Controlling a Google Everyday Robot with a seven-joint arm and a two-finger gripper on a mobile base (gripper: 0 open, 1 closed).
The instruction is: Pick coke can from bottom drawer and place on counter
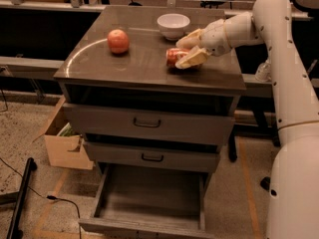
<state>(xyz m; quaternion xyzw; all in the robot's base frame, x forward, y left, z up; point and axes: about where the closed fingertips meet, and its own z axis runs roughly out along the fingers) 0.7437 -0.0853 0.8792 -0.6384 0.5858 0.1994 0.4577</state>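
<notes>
The coke can [174, 57], red with a silver end, lies on its side low over the right part of the counter [134, 66]; I cannot tell whether it touches the top. My gripper [185, 49] reaches in from the right and is opening to let go of the can, one finger above it and one in front. The bottom drawer [149, 195] is pulled open below, and its grey floor shows nothing on it.
An orange-red apple [118, 41] sits on the counter's left half. A white bowl [173, 25] stands at the back, just behind the gripper. The two upper drawers are closed. A cardboard box [65, 146] stands left of the cabinet, and a black pole [20, 200] lies on the floor.
</notes>
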